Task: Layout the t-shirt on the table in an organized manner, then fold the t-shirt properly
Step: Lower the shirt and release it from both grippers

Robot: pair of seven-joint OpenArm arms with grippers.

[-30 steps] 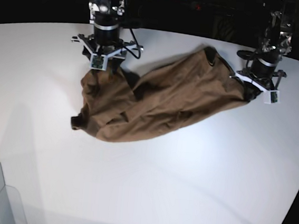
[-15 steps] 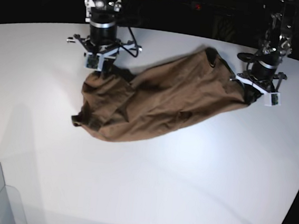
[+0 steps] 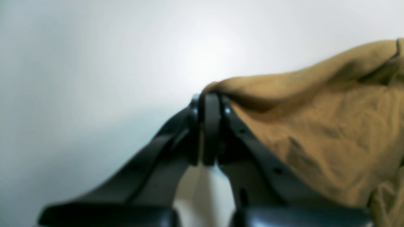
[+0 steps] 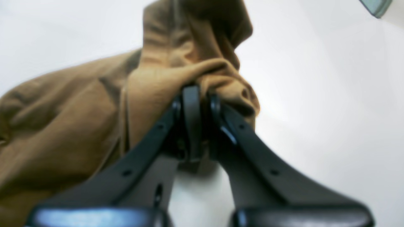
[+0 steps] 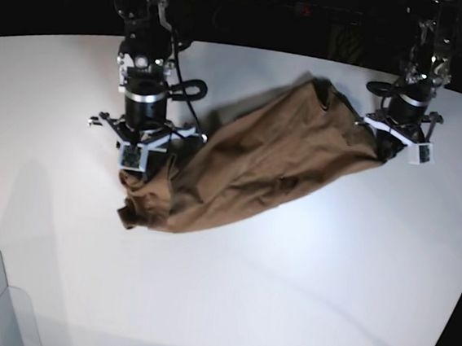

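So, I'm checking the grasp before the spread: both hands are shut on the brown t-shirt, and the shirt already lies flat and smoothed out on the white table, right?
Not flat. The left hand and right hand are both shut on the t-shirt, but the base view shows it bunched and wrinkled, stretched between them across the table.
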